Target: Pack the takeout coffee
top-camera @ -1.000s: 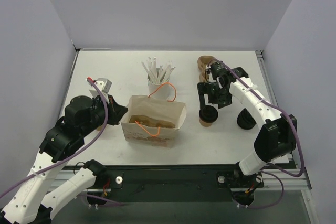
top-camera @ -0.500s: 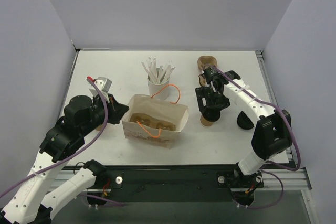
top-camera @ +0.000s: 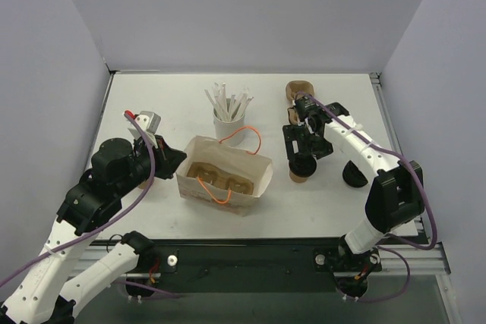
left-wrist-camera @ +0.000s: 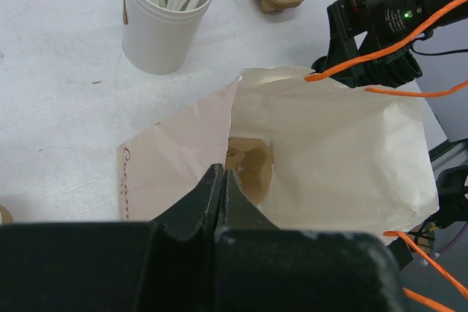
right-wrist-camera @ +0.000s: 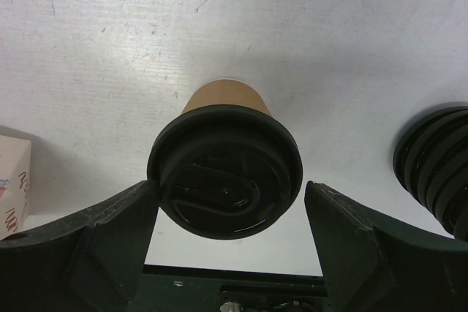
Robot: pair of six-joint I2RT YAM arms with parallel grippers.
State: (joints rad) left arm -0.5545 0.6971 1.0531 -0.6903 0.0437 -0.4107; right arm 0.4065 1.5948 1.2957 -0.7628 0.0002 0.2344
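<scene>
The takeout coffee (top-camera: 301,168), a brown paper cup with a black lid (right-wrist-camera: 225,173), stands upright on the white table right of the paper bag (top-camera: 243,163). My right gripper (top-camera: 302,155) is open over it, one finger (right-wrist-camera: 110,231) on each side of the lid, and a gap shows on the right side. My left gripper (left-wrist-camera: 221,171) is shut on the near rim of the paper bag (left-wrist-camera: 336,158) at its left end. The bag's mouth is open and shows a brown pulp carrier (left-wrist-camera: 250,167) inside.
A white cup of straws (top-camera: 228,123) stands behind the bag. A brown pulp carrier (top-camera: 298,90) lies at the back right. A stack of black lids (top-camera: 355,172) sits right of the coffee. Orange bag handles (top-camera: 244,133) stick up.
My right gripper came down a little and settled with its jaws around the coffee's lid. The bag's mouth is still open, and the carrier inside still shows.
</scene>
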